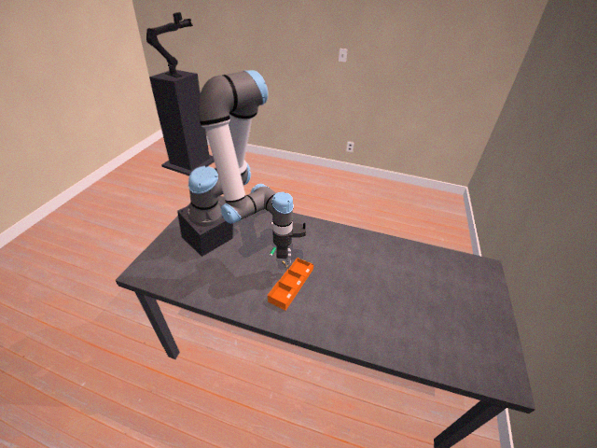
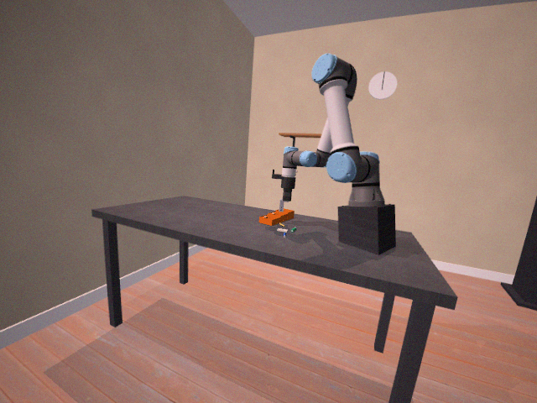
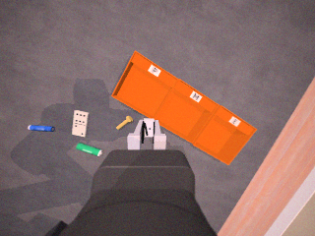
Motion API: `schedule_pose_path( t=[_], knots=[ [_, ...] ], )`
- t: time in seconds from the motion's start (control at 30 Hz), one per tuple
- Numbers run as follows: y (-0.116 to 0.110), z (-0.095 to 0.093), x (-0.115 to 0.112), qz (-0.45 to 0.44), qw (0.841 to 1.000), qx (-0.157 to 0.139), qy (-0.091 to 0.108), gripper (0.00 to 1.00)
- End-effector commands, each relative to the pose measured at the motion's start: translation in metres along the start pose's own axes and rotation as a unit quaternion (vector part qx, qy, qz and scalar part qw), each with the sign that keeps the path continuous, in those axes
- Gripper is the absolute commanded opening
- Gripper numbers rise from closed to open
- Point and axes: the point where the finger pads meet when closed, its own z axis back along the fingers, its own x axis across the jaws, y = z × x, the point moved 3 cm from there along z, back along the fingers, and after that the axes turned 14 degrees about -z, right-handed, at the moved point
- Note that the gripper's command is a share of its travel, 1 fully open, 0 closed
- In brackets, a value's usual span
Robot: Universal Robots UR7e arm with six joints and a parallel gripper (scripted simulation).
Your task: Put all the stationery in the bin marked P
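An orange tray [image 3: 182, 113] with three bins lies on the dark table; it also shows in the top view [image 1: 290, 283] and the exterior view [image 2: 276, 217]. Each bin has a white label; the middle one [image 3: 195, 96] reads M, and the end ones [image 3: 155, 71] [image 3: 234, 121] are blurred. My gripper [image 3: 149, 127] [image 2: 280, 203] hangs above the tray's near wall, by the left and middle bins. It is shut on a thin dark and white pen-like thing [image 3: 146, 129], held upright. A blue marker [image 3: 40, 128] and a green marker [image 3: 89, 149] lie on the table to the left.
A white domino [image 3: 80, 122] and a yellow bolt [image 3: 124, 122] lie on the table left of the tray. The robot's base block [image 1: 204, 231] stands at the table's corner. The table edge runs close by at the right of the wrist view.
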Motion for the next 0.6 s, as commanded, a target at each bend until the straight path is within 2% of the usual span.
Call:
schedule_pose_path(
  t=[0.0, 0.13, 0.3, 0.37, 0.4, 0.57],
  knots=[
    [0.025, 0.000, -0.012, 0.078, 0.997, 0.000, 0.000, 0.32],
    [0.046, 0.000, -0.024, 0.142, 0.990, 0.001, 0.000, 0.32],
    [0.047, 0.000, -0.025, 0.221, 0.975, 0.002, -0.001, 0.32],
    [0.047, 0.000, -0.025, 0.221, 0.975, 0.002, -0.001, 0.32],
    [0.047, 0.000, -0.025, 0.264, 0.964, 0.001, -0.001, 0.32],
    [0.047, 0.000, -0.025, 0.332, 0.943, 0.000, -0.002, 0.32]
  ],
)
